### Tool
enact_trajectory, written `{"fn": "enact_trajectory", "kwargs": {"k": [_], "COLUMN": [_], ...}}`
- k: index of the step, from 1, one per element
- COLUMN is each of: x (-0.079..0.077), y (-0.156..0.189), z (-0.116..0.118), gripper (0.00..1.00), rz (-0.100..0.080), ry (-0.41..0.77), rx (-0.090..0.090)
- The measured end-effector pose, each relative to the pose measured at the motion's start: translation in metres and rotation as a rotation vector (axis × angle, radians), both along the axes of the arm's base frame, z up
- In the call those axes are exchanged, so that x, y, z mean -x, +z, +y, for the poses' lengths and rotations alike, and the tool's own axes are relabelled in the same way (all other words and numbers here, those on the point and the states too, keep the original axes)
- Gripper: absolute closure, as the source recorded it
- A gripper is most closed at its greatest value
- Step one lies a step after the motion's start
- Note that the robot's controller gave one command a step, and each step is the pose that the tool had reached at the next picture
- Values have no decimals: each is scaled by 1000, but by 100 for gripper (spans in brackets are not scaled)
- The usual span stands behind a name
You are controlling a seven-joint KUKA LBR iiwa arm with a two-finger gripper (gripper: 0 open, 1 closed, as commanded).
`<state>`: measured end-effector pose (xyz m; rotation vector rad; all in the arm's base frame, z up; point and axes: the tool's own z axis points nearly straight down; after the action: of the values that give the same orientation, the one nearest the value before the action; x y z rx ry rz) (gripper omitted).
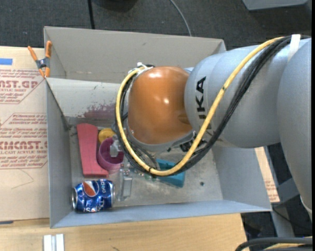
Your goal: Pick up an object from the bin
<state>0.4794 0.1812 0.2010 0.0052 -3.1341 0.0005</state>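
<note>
Left of the magenta cup [108,156], a pink block [87,149] is lying flat on the floor of the bin [58,140]. A dented blue soda can [93,196] is resting in front of the cup to its left, and a yellow piece [105,135] is touching the cup's far side. The cup is probably light, stiff and smooth-walled, so its rim is looking like the best hold, though the block and yellow piece are crowding it. Just right of the cup the end effector [124,178] is hanging low, whether wide or narrow cannot be told, and a teal piece [174,178] is lying further right.

Blue can [93,196], pink block [88,149], magenta cup [107,157]
</note>
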Motion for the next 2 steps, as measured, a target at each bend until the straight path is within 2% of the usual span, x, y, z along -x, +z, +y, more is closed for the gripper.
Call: {"fn": "enact_trajectory", "kwargs": {"k": [1, 2], "x": [-2, -3], "y": [5, -64], "z": [-1, 15], "gripper": [0, 0], "rz": [-8, -10], "ry": [-3, 82], "rx": [-2, -3]}}
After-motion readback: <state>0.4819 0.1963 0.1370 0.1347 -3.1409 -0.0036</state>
